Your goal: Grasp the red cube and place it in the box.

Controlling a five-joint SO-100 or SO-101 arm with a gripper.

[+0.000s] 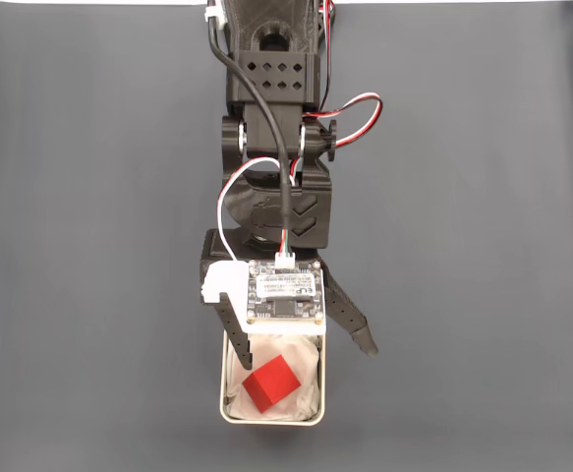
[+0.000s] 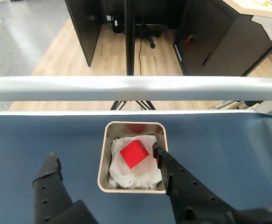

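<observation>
Red cube (image 1: pixel 270 382) sits inside the box (image 1: pixel 223 398), on the white wrinkly lining (image 1: pixel 301 374), turned a bit diagonal to the box walls. In the wrist view the red cube (image 2: pixel 134 153) is roughly mid-box, slightly toward the far side, nothing touching it.

The box (image 2: pixel 103 161) rests on the dark blue table (image 1: pixel 89 246), near the bottom edge of the fixed view, approx. centre left-to-right.

The arm (image 1: pixel 276 118) comes down from the top of the fixed view w/ a small circuit board (image 1: pixel 286 293) riding on its wrist, red/white/black wires (image 1: pixel 350 108) looping beside it. The gripper (image 1: pixel 302 346) hangs over the box's top edge w/ jaws spread wide, holding nothing. One finger (image 1: pixel 235 329) dips over the box's left corner in the fixed view; the other finger (image 1: pixel 350 317) angles out past the box's right side, over bare table.

Wrist view: right finger (image 2: pixel 182 182) has its tip just over the box's right rim, beside the cube but apart from it; left finger (image 2: pixel 49 182) is well off to the left over the table.

Beyond the table's far edge runs a pale rail (image 2: pixel 136 87), then wood floor (image 2: pixel 66 51) and dark furniture (image 2: pixel 210 37).
</observation>
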